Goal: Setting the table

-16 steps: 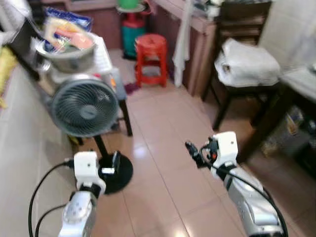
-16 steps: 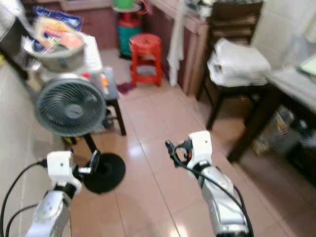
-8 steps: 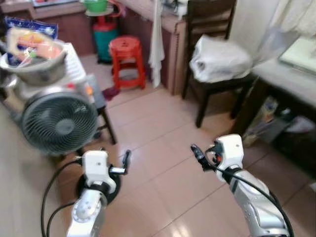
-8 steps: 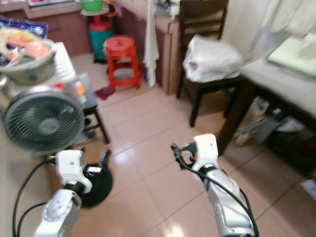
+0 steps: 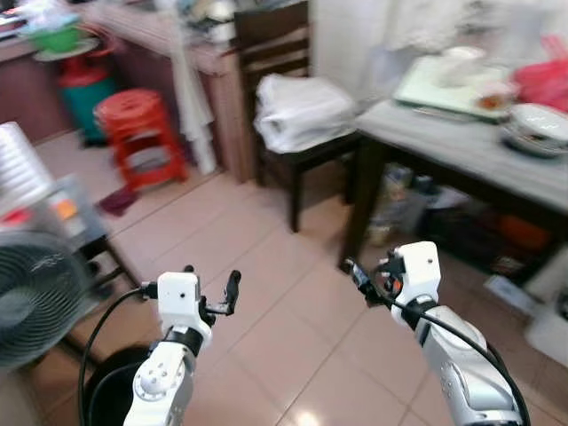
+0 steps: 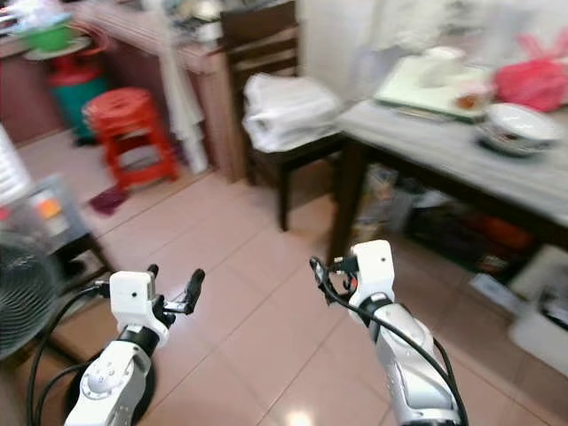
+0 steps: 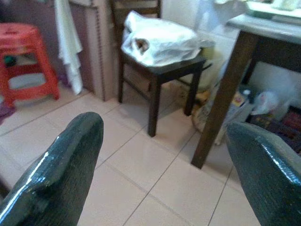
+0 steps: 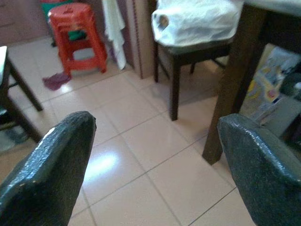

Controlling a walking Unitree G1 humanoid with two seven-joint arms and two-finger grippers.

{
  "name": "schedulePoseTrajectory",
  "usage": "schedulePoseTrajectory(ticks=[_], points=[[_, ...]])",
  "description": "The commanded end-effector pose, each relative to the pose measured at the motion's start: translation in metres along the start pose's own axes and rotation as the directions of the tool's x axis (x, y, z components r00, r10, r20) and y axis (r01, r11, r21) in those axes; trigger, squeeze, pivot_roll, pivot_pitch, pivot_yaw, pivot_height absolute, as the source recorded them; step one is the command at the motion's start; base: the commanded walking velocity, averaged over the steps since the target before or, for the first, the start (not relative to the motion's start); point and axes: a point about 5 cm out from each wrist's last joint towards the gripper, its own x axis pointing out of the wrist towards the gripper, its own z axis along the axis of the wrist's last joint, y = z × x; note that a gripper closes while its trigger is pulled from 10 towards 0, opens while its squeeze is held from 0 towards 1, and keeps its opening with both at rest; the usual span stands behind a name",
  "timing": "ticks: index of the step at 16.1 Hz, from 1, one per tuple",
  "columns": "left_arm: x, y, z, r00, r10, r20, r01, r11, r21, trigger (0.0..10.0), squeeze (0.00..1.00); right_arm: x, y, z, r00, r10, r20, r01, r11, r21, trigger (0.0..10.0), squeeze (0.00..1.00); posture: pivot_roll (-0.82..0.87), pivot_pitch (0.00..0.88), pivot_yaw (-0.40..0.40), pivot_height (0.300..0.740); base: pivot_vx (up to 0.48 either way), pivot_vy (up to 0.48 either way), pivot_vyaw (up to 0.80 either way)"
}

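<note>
Across the tiled floor (image 5: 266,293) lay the widest open room, bare and glossy between the robot and the furniture, and it seemed the way to walk. To the right stood the tabletop (image 5: 444,142), grey on dark legs, its near edge running slantwise toward the robot. On it sat a pale green tray (image 5: 435,84), a bowl (image 6: 517,124) near the right end, and a red bag (image 6: 532,82) behind that. These looked like the things the setting would use, all well apart from both arms. Boxes and bags (image 5: 417,200) were packed under the table, so feet had little room there.

Beside the table's left leg stood a dark chair (image 5: 293,115) with a white bundle (image 5: 302,111) heaped on its seat, probably parked there out of the way. A counter (image 5: 169,44) ran behind it with a cloth (image 5: 186,98) hanging off its edge. A red stool (image 5: 142,133) stood further left. A fan (image 5: 31,297) crowded the left border, its black base (image 5: 111,395) by the left arm, a thing to clear in any turn.

Both arms were held forward at waist height, likely a carrying pose for walking. The left tool (image 5: 209,293) was released, fingers (image 7: 61,169) spread wide with nothing between them. The right tool (image 5: 364,280) was likewise released and empty, its fingers (image 8: 47,165) apart, pointing at the gap between chair and table leg (image 8: 230,84)
</note>
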Motion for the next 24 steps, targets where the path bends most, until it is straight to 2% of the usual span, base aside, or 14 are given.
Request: schedulePoseTrajectory(ticks=[1,10,14,22,24], points=[[-0.003,0.01,0.0,1.0,0.023,-0.004,-0.023,1.0,0.018,10.0,0.0,0.003,0.01,0.004,0.999,0.03,0.019,-0.03,1.0,0.008,10.0,0.0,-0.07,0.057,0.041,0.74,0.296,0.0,-0.74],[-0.006,0.008,-0.004,1.0,0.004,-0.023,-0.004,1.0,0.013,10.0,0.0,0.002,0.013,0.001,0.999,0.04,0.013,-0.041,0.999,0.013,10.0,0.0,-0.06,0.061,0.04,0.74,0.308,0.0,-0.74],[-0.008,0.007,-0.005,0.999,0.001,-0.033,-0.001,1.0,0.014,10.0,0.0,0.003,0.014,0.0,0.999,0.044,0.01,-0.045,0.999,0.016,10.0,0.0,-0.06,0.062,0.04,0.74,0.0,0.0,-0.7],[-0.011,0.01,-0.009,0.998,0.041,-0.051,-0.04,0.999,0.022,10.0,0.0,0.002,0.015,0.0,0.999,0.046,0.013,-0.046,0.999,0.013,10.0,0.0,-0.06,0.062,0.042,0.74,0.0,0.0,0.0],[-0.011,0.011,-0.008,0.998,0.045,-0.048,-0.043,0.999,0.025,10.0,0.0,0.003,0.016,-0.001,0.999,0.044,0.007,-0.044,0.999,0.019,10.0,0.0,-0.06,0.064,0.042,0.74,0.0,0.0,-0.66]])
